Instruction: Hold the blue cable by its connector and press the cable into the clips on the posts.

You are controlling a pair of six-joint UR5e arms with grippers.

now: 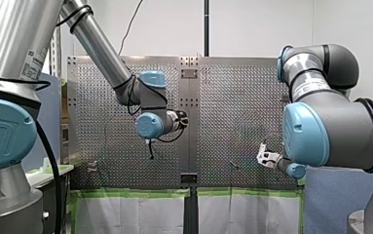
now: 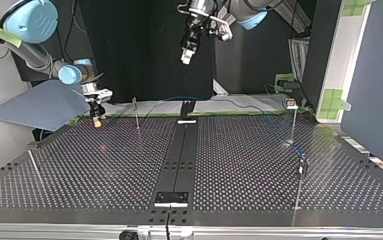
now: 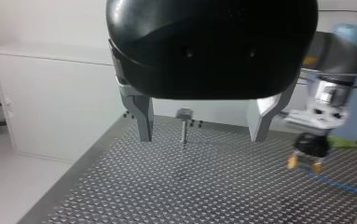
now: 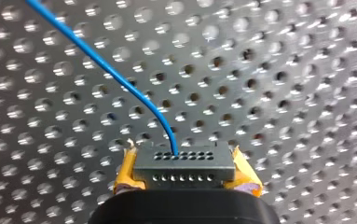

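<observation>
My right gripper (image 4: pixel 184 173) is shut on the grey connector (image 4: pixel 184 163), held between its yellow pads (image 4: pixel 125 175). The blue cable (image 4: pixel 115 77) leaves the connector and curves away over the perforated plate. In the top view my right gripper (image 2: pixel 96 118) hangs low over the table's far left part. There the blue cable (image 2: pixel 279 132) runs along the far edge and down past a post (image 2: pixel 293 120) towards another post (image 2: pixel 303 170). My left gripper (image 3: pixel 200 139) is open and empty, high above the table (image 2: pixel 186 54), with a clip-topped post (image 3: pixel 184 122) ahead of it.
A thin post (image 2: pixel 136 114) stands close to my right gripper, and a leaning rod (image 2: pixel 35 167) is at the top view's left. A black strip (image 2: pixel 179 155) runs down the table's middle. A blue-grey sheet (image 2: pixel 39 105) lies beside my right arm.
</observation>
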